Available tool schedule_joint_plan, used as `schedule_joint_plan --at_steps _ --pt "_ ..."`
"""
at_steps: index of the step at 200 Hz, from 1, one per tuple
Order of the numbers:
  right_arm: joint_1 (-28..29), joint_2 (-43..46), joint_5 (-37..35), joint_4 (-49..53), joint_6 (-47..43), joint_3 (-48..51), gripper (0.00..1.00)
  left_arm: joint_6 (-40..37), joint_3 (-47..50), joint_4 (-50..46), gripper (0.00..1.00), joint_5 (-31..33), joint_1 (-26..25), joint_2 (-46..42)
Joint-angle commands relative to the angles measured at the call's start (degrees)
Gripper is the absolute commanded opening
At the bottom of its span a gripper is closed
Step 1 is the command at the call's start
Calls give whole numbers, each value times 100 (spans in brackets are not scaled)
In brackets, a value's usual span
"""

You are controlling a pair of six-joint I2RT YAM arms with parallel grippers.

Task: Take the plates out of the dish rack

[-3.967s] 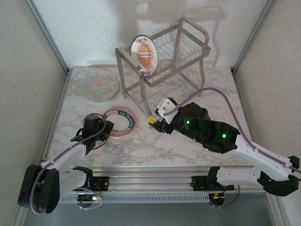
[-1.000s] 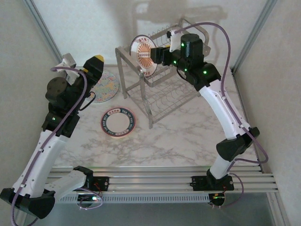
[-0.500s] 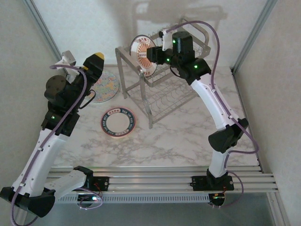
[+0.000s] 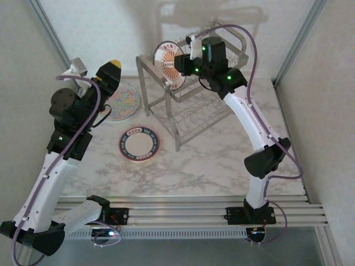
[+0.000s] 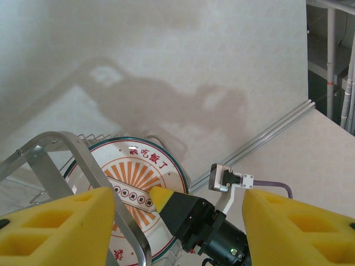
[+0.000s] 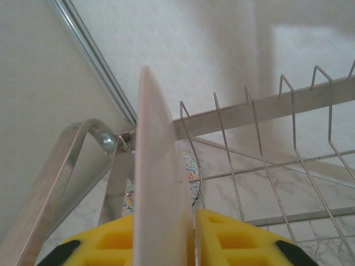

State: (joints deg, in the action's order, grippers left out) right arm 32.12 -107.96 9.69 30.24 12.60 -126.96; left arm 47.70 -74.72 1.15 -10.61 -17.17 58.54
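**Gripping the medallion plate at the rack's top tier**

Standing on edge at the left end of the upper tier of the dish rack (image 4: 141, 83), the medallion plate (image 4: 168, 62) is white with an orange sunburst centre and faces the left arm. The right gripper (image 4: 183, 65) reaches across the rack and has closed on the plate's right rim. In the right wrist view, its yellow pads (image 6: 222, 235) press against both faces of the plate's thin edge, which rises upright between them. The rack's wire slots and tubular top rail sit just beyond.

The left gripper (image 4: 108, 75) is raised above the table's left side, well apart from the rack. Its jaws stand partly open and hold nothing, and its wrist camera looks between them at the plate and the right gripper.

Two other plates lie flat on the marble table (image 4: 211, 160). A patterned plate (image 4: 125, 102) lies left of the rack, partly under the left arm. A pink-rimmed plate (image 4: 140, 143) lies nearer the arms' bases.
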Motion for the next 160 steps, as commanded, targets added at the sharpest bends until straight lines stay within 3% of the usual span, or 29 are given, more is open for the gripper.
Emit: schedule_joint_plan --at_steps 1,48,160 --pt "-16 -63 125 -102 51 -225 15 -139 -175 -25 62 82 -49 -45" --pt "37 66 -83 -159 -97 -233 0 -89 -19 39 62 93 -49 -118" --pt "288 875 -1626 -510 -1166 -110 0 174 31 251 62 -202 -49 2"
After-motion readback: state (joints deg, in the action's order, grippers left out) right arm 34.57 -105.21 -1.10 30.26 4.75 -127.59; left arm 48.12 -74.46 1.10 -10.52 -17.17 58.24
